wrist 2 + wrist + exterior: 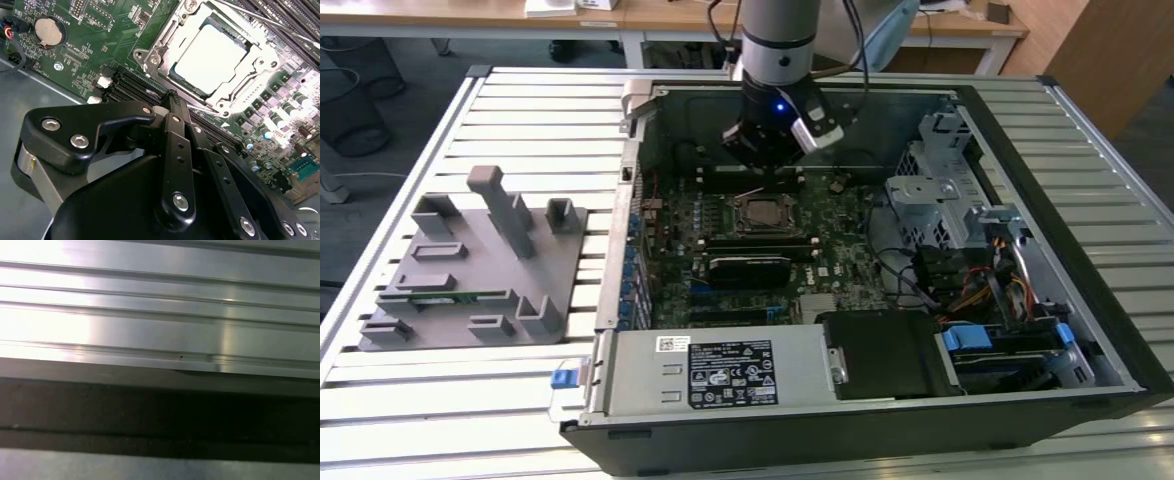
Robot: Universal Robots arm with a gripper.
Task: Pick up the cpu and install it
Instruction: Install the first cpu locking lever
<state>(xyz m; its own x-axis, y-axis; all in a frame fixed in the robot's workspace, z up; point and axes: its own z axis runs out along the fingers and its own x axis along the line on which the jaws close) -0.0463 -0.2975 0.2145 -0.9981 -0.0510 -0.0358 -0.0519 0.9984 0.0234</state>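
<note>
- Case (1067, 120) lies open, holding the motherboard (841, 250).
- Cpu (212, 57) sits in the socket (165, 37).
- Gripper (172, 97): fingers pressed together, empty, above the board.

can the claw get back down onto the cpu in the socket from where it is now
Probably yes. The cpu sits in the socket frame with its top uncovered, and the claw hangs just beside it with nothing between them.

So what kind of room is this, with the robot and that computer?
Probably a robotics lab or workshop: an open computer case lies on a slatted metal table, the robot arm reaches into it, and desks stand behind.
</note>
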